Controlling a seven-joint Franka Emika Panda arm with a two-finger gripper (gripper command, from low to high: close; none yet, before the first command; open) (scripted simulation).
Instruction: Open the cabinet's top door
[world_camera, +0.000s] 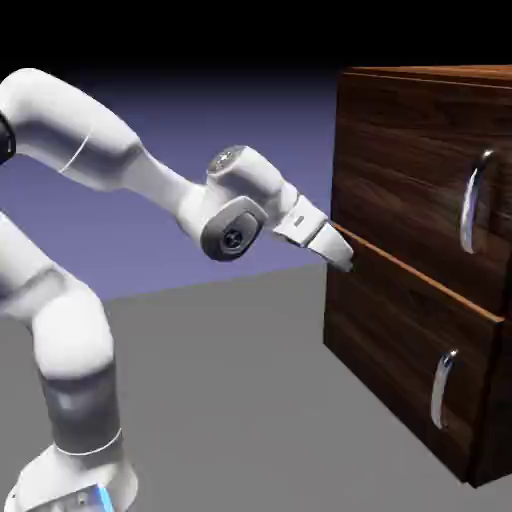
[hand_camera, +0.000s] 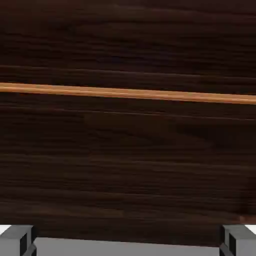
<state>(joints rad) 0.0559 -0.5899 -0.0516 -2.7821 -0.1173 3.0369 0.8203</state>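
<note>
We find the claw (world_camera: 340, 255) spread wide and grasping nothing, its tips close against the near edge of the cabinet (world_camera: 400, 340) at the seam between the two front panels. The top door (world_camera: 410, 190) is shut, flush with the carcass. Its long silver handle (world_camera: 476, 200) sits far off at about three o'clock from the claw, near the door's opposite edge, untouched.

Risks, in our judgement: the claw is aimed at bare wood, not the handle. Advancing from here would ram the fingertips into the panel or the seam. Travelling toward the handle while this close could scrape the door face. The lower panel's shorter handle (world_camera: 443, 386), at about four o'clock, could be taken by mistake, opening the wrong front.

The exterior view alone shows both handles, the arm (world_camera: 130, 165) and the grey worktop (world_camera: 230, 380). The hand view shows neither handle, only dark grain crossed by the pale orange seam (hand_camera: 128, 93). It does confirm that both grey fingertips (hand_camera: 17, 239) stand far apart with nothing between them.
</note>
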